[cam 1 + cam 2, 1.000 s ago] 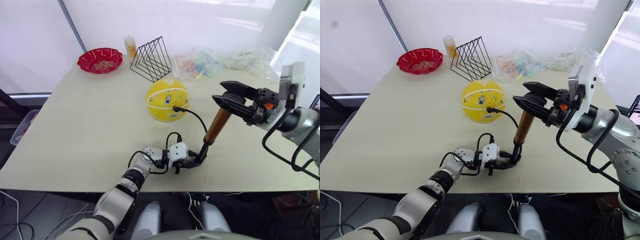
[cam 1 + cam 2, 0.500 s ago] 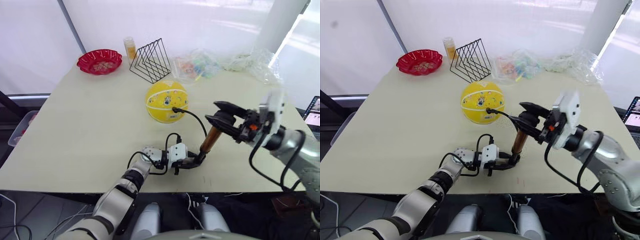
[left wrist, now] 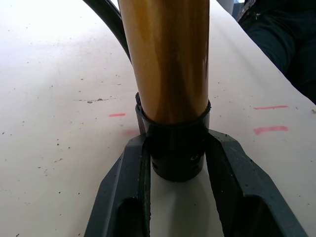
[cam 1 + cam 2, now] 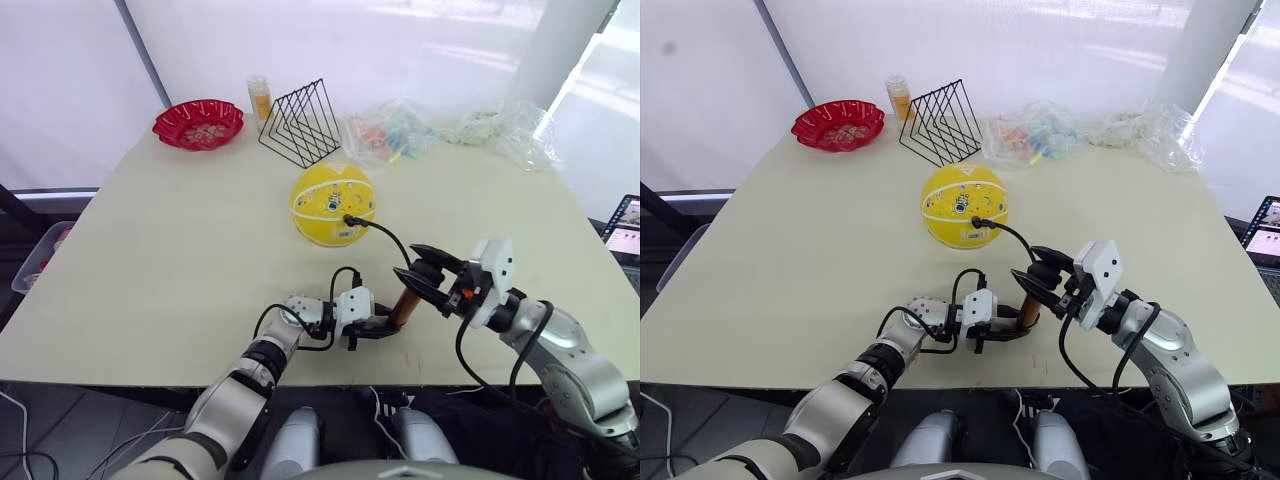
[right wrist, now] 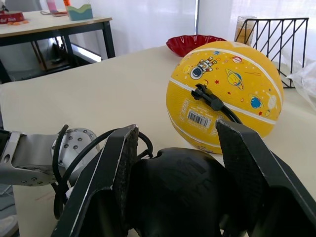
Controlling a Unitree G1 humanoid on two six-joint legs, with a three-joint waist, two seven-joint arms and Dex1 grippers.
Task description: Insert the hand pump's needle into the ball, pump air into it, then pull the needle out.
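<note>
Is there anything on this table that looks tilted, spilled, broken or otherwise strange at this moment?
Nothing looks spilled or broken. The slim gold metallic hand pump leans rather than standing straight, but both hands grip it: the left hand at its black base, the right hand around its black handle. The thin black hose runs into the round yellow rubber ball.

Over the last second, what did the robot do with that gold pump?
The right gripper pushed the black handle down, so far less of the hand pump shows. The left gripper stayed clamped on its base. The ball kept its place with the needle in.
</note>
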